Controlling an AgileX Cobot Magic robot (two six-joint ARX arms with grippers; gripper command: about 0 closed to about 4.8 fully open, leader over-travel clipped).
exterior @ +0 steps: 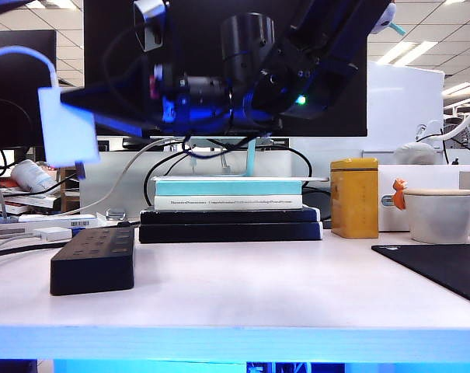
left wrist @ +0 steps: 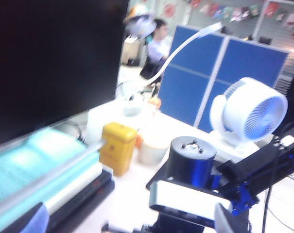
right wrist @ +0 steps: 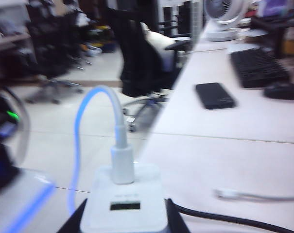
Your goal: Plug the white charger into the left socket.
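The white charger (exterior: 65, 130) hangs high above the table's left side, its thin white cable (exterior: 21, 53) looping up and away. My right gripper (exterior: 81, 123) reaches across from the right and is shut on it. In the right wrist view the charger (right wrist: 125, 196) sits between the two dark fingers of my right gripper (right wrist: 123, 221), cable end facing the camera. The black power strip (exterior: 93, 259) lies below on the table; the left socket's slots on its top face barely show at this low angle. My left gripper (left wrist: 132, 223) is open and holds nothing.
A stack of books (exterior: 231, 206) sits mid-table under the black monitor (exterior: 219, 47). A yellow tin (exterior: 354, 198), a white cup (exterior: 440, 216) and a black mat (exterior: 444, 268) are on the right. A flat white box (exterior: 52, 232) lies behind the strip.
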